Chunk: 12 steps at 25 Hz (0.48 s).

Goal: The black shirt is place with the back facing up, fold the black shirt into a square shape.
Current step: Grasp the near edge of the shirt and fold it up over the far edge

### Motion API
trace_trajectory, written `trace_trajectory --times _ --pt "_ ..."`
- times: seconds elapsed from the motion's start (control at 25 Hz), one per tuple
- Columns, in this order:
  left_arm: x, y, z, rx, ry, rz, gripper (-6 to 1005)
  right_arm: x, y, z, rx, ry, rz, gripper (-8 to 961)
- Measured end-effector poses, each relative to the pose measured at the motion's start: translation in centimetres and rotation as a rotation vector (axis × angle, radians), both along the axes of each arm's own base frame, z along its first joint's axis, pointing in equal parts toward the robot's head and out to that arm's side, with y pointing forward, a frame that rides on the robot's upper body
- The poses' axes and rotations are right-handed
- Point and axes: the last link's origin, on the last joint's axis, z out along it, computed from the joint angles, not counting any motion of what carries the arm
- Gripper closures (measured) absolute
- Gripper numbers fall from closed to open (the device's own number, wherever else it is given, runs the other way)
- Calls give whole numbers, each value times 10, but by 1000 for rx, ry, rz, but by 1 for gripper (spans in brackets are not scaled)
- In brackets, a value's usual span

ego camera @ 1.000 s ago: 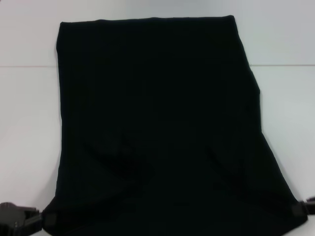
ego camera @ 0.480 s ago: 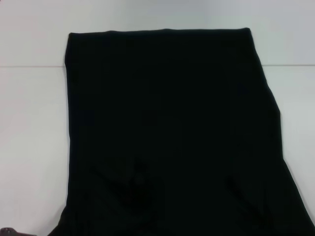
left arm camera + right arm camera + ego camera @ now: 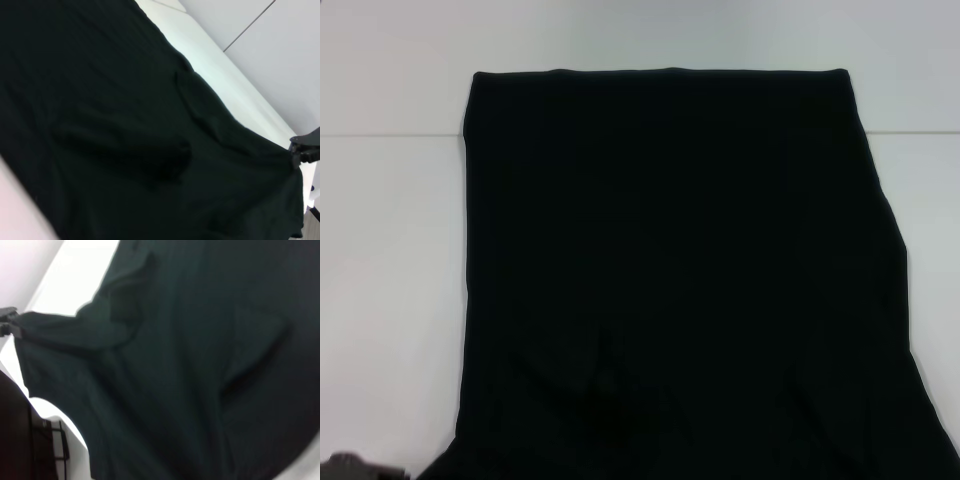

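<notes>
The black shirt lies spread on the white table, plain side up, with its straight far edge at the back and soft creases near the front. Its near corners are drawn outward and lifted. In the head view only a sliver of my left gripper shows, at the bottom left corner. The right wrist view shows that left gripper shut on a stretched corner of the shirt. My right gripper appears in the left wrist view, shut on the opposite corner of the shirt.
A seam runs across the table at the back. White table surface lies on both sides of the shirt. A dark frame stands below the table edge in the right wrist view.
The shirt has slid toward me, its far edge coming nearer and shifting right. Both grippers have dropped back past the picture's bottom edge, pulling the near corners.
</notes>
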Motion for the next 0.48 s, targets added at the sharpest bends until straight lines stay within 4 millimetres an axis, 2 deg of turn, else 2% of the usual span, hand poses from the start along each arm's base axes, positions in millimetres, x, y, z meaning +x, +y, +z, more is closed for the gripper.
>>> trace_trajectory --times 0.04,0.28,0.48 --pt "0 0 0 0 0 0 984 -3 5 1 10 5 9 912" --pt "22 42 11 31 -40 -74 984 -21 38 6 69 29 62 912" --pt "48 94 26 117 -59 -135 984 -35 72 19 191 46 92 911"
